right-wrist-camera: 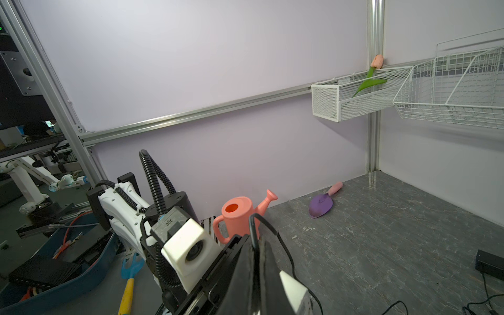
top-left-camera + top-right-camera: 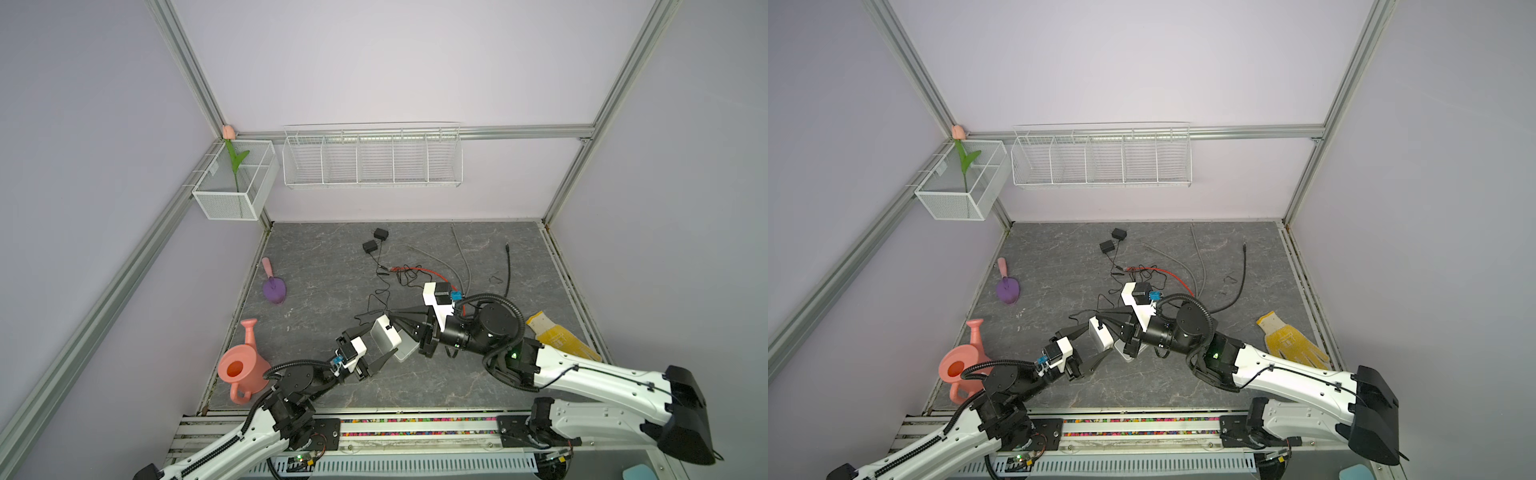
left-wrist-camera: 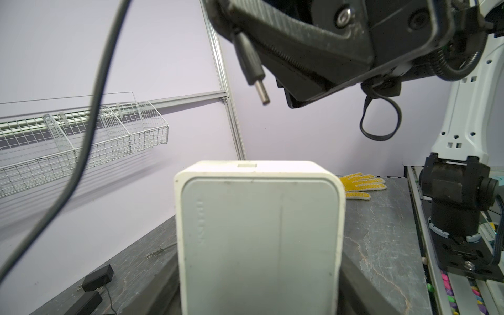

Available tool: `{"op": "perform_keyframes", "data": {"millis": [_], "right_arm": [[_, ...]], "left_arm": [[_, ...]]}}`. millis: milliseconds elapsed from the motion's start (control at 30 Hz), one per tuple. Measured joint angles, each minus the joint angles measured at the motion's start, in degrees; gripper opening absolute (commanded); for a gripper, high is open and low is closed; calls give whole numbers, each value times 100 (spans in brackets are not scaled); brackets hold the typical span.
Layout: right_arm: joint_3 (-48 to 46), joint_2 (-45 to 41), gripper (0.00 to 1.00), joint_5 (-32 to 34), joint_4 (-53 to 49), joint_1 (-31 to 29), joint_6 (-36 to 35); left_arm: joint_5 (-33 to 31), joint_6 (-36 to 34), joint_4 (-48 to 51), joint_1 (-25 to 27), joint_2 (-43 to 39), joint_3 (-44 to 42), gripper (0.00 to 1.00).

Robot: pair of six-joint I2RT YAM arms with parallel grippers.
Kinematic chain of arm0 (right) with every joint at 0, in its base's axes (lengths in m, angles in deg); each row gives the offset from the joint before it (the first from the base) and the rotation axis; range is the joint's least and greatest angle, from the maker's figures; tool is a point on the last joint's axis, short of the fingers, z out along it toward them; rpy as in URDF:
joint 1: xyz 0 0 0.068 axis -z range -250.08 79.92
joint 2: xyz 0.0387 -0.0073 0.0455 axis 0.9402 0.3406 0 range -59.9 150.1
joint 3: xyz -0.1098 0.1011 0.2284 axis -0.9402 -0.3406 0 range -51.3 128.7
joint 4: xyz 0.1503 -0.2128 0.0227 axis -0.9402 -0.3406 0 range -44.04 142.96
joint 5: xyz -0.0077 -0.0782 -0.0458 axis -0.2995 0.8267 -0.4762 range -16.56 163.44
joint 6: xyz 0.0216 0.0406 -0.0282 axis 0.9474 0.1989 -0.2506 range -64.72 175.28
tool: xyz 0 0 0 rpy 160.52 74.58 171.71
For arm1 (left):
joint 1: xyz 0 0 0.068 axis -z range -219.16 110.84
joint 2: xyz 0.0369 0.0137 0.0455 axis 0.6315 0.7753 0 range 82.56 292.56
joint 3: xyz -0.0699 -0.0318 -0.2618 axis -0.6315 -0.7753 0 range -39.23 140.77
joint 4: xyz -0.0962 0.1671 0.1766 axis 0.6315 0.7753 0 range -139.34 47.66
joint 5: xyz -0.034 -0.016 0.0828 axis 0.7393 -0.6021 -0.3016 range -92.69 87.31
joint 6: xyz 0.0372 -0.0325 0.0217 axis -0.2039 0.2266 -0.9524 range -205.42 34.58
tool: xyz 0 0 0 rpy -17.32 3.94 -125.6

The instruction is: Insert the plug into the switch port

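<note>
Slantwise, plug (image 3: 250, 64) tip points toward switch (image 3: 259, 231).

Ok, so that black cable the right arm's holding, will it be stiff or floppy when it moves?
Probably floppy: the cable sags in a loose curve away from the right gripper's fingers. Its plug looks like a short rigid barrel, so it should keep its aim. Being thin, it seems light, though its trailing length may tug.

switch (image 3: 259, 231) was white; plug (image 3: 252, 68) black, silver tip. Tabletop (image 2: 415, 386) was dark grey, marble-veined. 8 o'clock: watering can (image 2: 243, 370) salmon pink. 9 o'clock: trowel (image 2: 274, 289) purple, pink handle. 3 o'clock: glove (image 2: 559, 338) yellow, dotted. Tulip (image 2: 227, 132) pink, green stem.
</note>
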Motion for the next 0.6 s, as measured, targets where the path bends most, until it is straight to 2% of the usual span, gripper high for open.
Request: {"op": "perform_keyframes", "data": {"millis": [600], "right_arm": [[50,258,7,9,79,0,-9]], "left_arm": [[39,83,157,2,-190,96,0]]}}
